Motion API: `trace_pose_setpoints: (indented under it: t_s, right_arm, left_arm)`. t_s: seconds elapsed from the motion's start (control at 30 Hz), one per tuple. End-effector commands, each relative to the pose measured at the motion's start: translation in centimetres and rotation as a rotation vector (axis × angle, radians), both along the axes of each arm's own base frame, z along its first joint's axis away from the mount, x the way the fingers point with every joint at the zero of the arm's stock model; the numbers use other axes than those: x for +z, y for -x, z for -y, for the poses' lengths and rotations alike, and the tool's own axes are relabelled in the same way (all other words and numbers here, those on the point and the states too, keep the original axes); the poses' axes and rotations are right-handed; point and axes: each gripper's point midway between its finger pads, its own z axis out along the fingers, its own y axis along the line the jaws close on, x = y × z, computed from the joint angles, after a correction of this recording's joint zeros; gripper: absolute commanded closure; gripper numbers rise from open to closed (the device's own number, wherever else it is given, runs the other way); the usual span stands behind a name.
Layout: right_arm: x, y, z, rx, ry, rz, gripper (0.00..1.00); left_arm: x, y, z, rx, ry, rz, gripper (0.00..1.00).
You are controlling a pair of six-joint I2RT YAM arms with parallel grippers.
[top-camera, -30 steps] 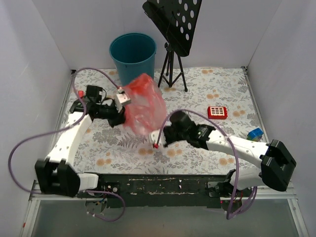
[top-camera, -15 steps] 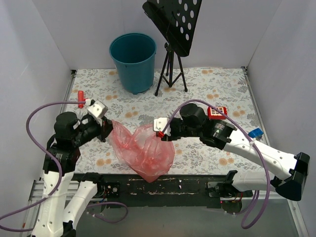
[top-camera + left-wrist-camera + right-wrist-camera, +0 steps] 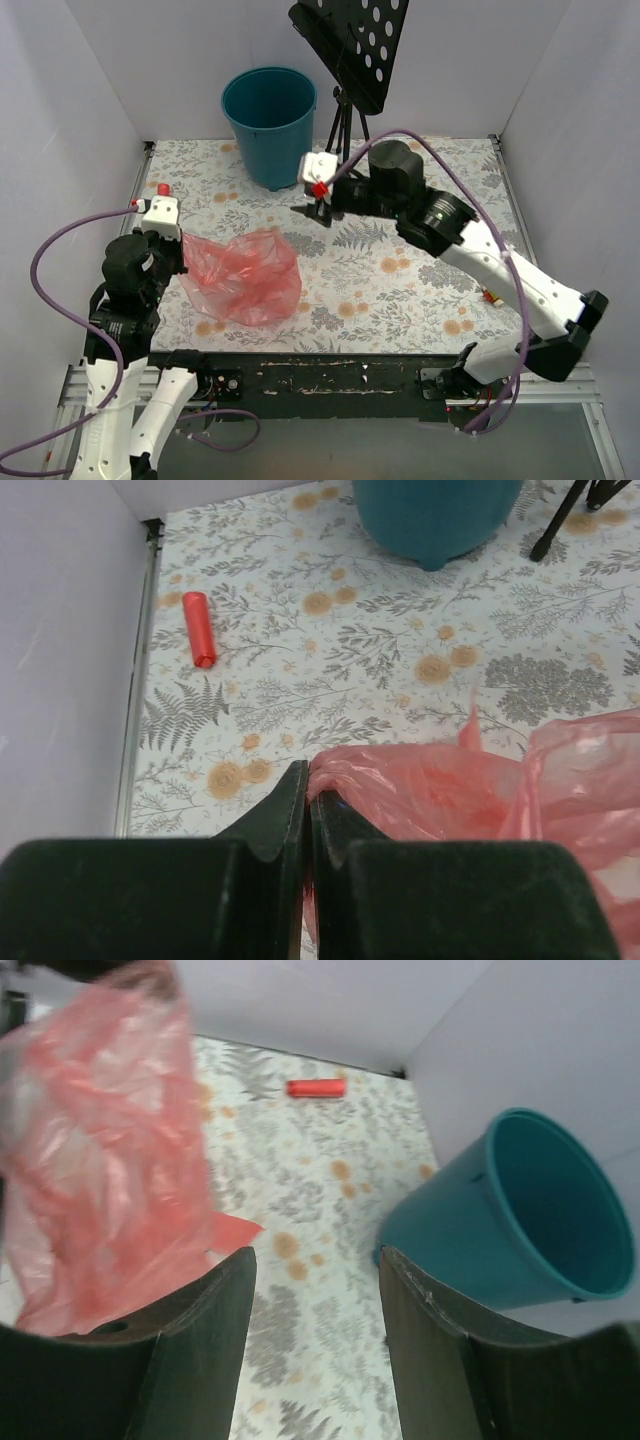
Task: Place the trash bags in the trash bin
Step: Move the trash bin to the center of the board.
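Observation:
The trash bag (image 3: 242, 278), a crinkly translucent red film, hangs from my left gripper over the flowered table at the near left. My left gripper (image 3: 180, 260) is shut on its left edge; in the left wrist view the film (image 3: 480, 790) is pinched between the closed fingers of that gripper (image 3: 308, 775). My right gripper (image 3: 308, 203) hovers open near the teal trash bin (image 3: 270, 120) at the back, with nothing between its fingers. In the right wrist view the bin (image 3: 520, 1210) stands right of the open gripper (image 3: 315, 1255), and the bag (image 3: 100, 1170) is at the left.
A black music stand (image 3: 350, 50) on a tripod (image 3: 345, 150) stands just right of the bin. A small red cylinder (image 3: 162, 188) lies by the left wall, also in the left wrist view (image 3: 200, 628). White walls enclose the table on three sides.
The right gripper opened, let go of the bag and swung back toward the bin. The left gripper drew the bag left, and it now hangs from that gripper above the table.

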Motion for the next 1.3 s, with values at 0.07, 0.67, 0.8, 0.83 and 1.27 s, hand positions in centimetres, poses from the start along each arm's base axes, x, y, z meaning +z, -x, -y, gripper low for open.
trace_pose_setpoints:
  t_s: [0.07, 0.67, 0.8, 0.83, 1.27]
  right_arm:
    - [0.2, -10.6, -4.8, -0.18, -0.053, 0.128, 0.39]
    - [-2.8, -25.2, -10.5, -0.247, -0.009, 0.32, 0.36]
    - [-5.5, -27.7, -10.2, -0.276, 0.031, 0.331, 0.36]
    - [-5.5, -28.6, -9.9, -0.291, 0.027, 0.333, 0.36]
    - [-13.3, -24.3, -7.9, -0.062, 0.25, 0.084, 0.64]
  left_arm:
    - [2.2, 1.8, 0.5, -0.081, -0.048, 0.046, 1.0]
    - [0.3, 8.0, 4.2, -0.322, 0.038, -0.025, 1.0]
    - [0.5, 8.0, 4.4, -0.314, 0.072, -0.013, 1.0]
    - [0.5, 8.0, 4.5, -0.312, 0.081, -0.01, 1.0]
    - [0.9, 8.4, 4.6, -0.303, 0.11, -0.006, 1.0]
